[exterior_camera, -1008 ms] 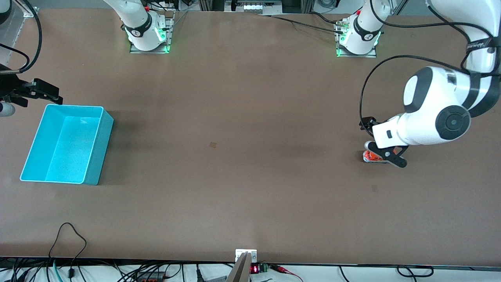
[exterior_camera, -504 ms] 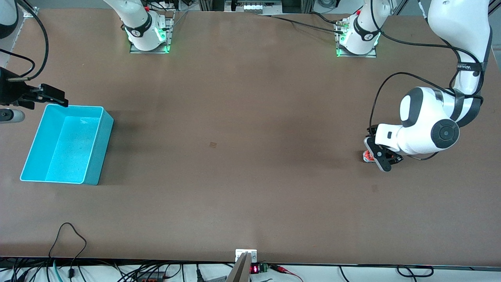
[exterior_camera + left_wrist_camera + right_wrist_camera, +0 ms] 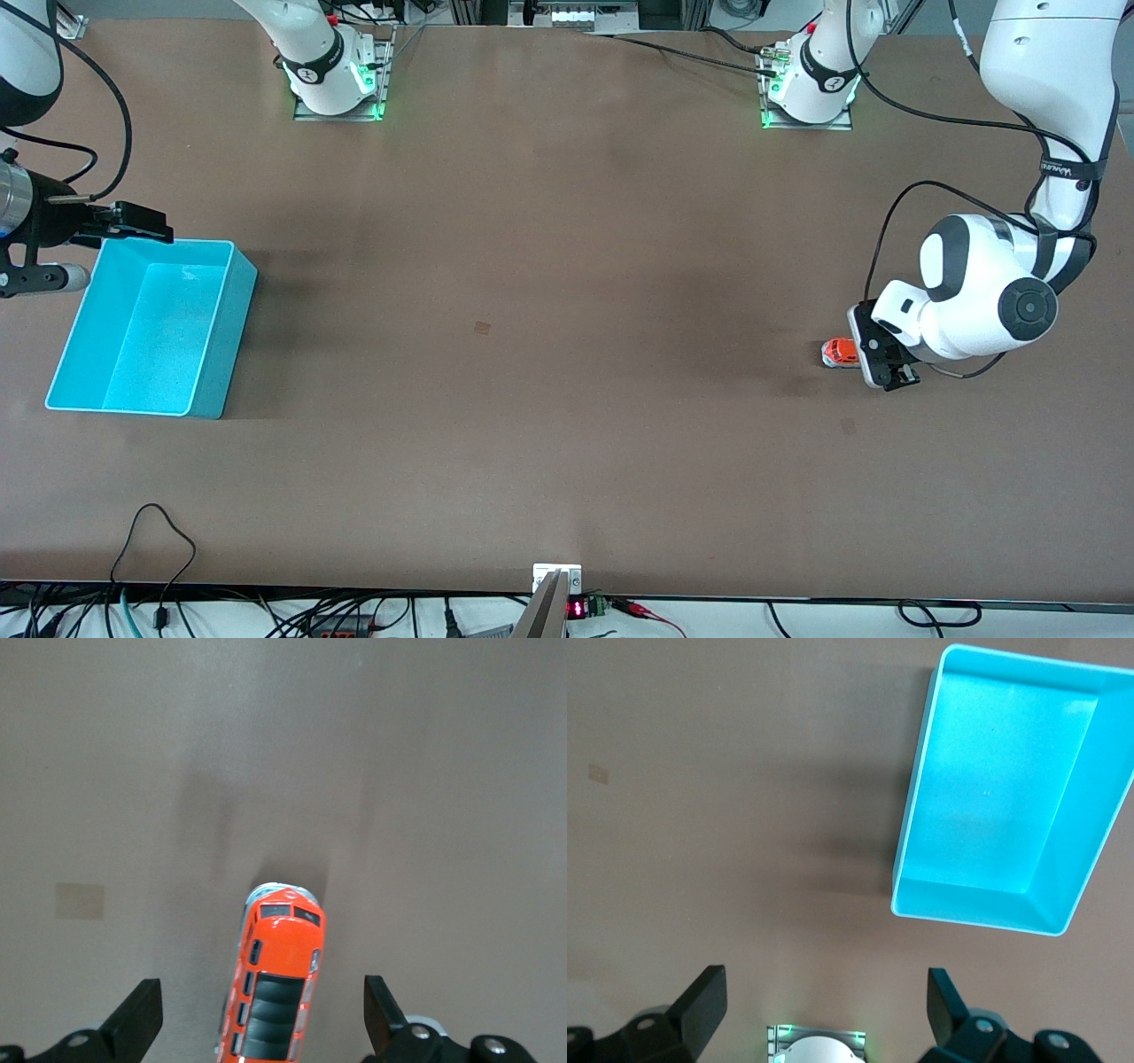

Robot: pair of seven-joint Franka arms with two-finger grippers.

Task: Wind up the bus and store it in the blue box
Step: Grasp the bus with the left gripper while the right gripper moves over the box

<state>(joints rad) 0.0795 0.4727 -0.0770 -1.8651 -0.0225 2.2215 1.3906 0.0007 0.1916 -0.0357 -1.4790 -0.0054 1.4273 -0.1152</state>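
The small orange bus (image 3: 837, 353) stands on the table at the left arm's end, with its pale front poking out from under my left hand. My left gripper (image 3: 877, 356) hangs low right over it, pointing down. In the left wrist view the bus (image 3: 276, 979) lies between the open fingers (image 3: 137, 1020), which are apart from both its sides. The blue box (image 3: 228, 341) stands open and empty at the right arm's end. My right gripper (image 3: 135, 225) is open and empty, up in the air by the box's corner that is farthest from the front camera. The box (image 3: 967, 904) also shows in the right wrist view.
A small pale square mark (image 3: 482, 328) lies on the brown table at its middle. The two arm bases (image 3: 335, 84) stand along the edge farthest from the front camera. Cables run along the table's edge nearest that camera.
My left hand has turned about the bus and drawn in over it; the bus has not moved. My right gripper has drifted a little along the box's edge.
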